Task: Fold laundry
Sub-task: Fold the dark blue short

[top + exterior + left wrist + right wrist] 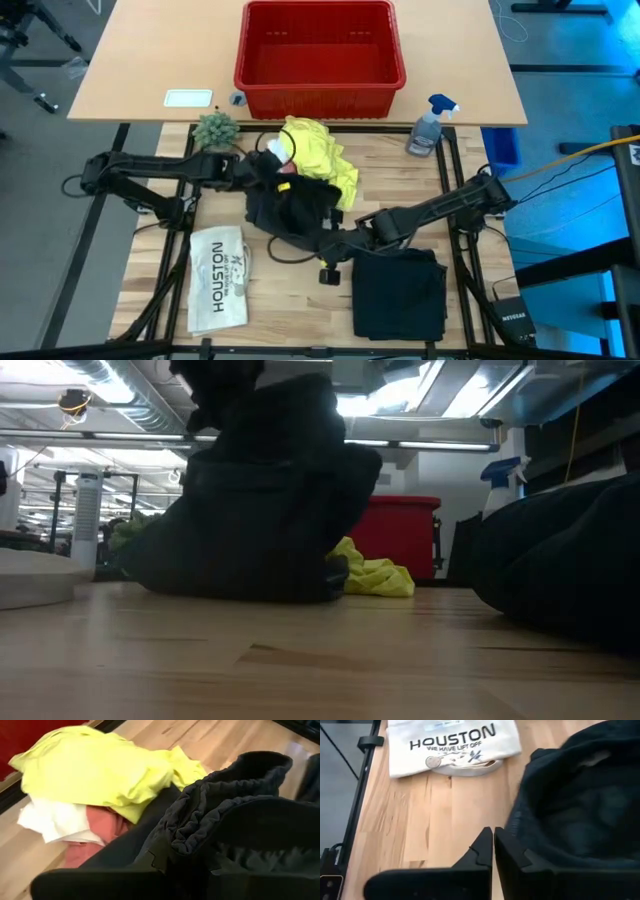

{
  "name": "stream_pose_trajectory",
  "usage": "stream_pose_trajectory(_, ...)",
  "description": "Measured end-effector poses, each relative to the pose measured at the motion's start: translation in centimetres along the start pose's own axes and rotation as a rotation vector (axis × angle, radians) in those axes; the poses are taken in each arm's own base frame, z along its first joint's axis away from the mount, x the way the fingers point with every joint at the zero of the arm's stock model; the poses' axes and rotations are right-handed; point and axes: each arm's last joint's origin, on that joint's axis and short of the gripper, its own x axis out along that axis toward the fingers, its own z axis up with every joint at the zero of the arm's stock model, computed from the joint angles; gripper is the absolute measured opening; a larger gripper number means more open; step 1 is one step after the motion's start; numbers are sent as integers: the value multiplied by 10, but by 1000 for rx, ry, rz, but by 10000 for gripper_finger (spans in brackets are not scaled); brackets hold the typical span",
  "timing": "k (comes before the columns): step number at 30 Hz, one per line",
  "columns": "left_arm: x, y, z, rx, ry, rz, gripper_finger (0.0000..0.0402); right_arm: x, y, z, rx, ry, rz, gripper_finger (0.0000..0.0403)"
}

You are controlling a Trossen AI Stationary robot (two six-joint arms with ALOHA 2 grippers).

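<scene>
Laundry was mid-table: black trousers with a gathered elastic waistband (290, 205) on the near side, held up by the left gripper and hanging down to the table, and a bright yellow T-shirt (318, 150) bunched behind them toward the red plastic basket (319, 45). We had the left gripper (245, 172) at the trousers' raised top with its fingers pressed nearly together; in the left wrist view the waistband (220, 810) bunched right over those fingers, so we judged they were pinching dark cloth there, probably holding the trousers up for spreading, though the contact itself was buried. Our right gripper (493, 851) sat at the near right edge of the trousers, fingers pressed together with bare wood showing around the tips; dark fabric was just beside them, and we could not confirm any cloth between them. A neatly folded dark garment (398, 292) lay at the near right, apparently parked clear of the working area, and the flat white item printed "HOUSTON" (218, 277) lay at the near left. A small white cloth (52, 820) and a small pink cloth (97, 827) were mostly covered by the T-shirt, only edges showing. In the low view the left gripper showed at the top of the dark cloth, and the right gripper was out of frame. The trousers' legs were not traceable in the hanging cloth.
</scene>
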Motion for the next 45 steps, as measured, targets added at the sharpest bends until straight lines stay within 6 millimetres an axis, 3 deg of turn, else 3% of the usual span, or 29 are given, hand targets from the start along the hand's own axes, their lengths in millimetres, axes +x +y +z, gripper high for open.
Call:
stream_pose_trajectory(7, 6, 17, 5, -26, 55, -3, 23, 26, -9, 1, -1, 12, 22, 2)
stream_pose_trajectory(21, 8, 45, -10, -73, 290, 109, 23, 63, -99, 1, 175, 10, -49, 0)
stream_pose_trajectory(27, 25, 61, -20, -116, 299, 151, 23, 75, -128, -7, 249, 5, -54, 0)
stream_pose_trajectory(37, 61, 85, -60, -270, 312, 161, 23, 86, -162, -17, 320, -10, -53, 0)
stream_pose_trajectory(45, 69, 91, -58, -346, 218, 148, 39, 100, -185, -33, 381, 21, -68, 0)
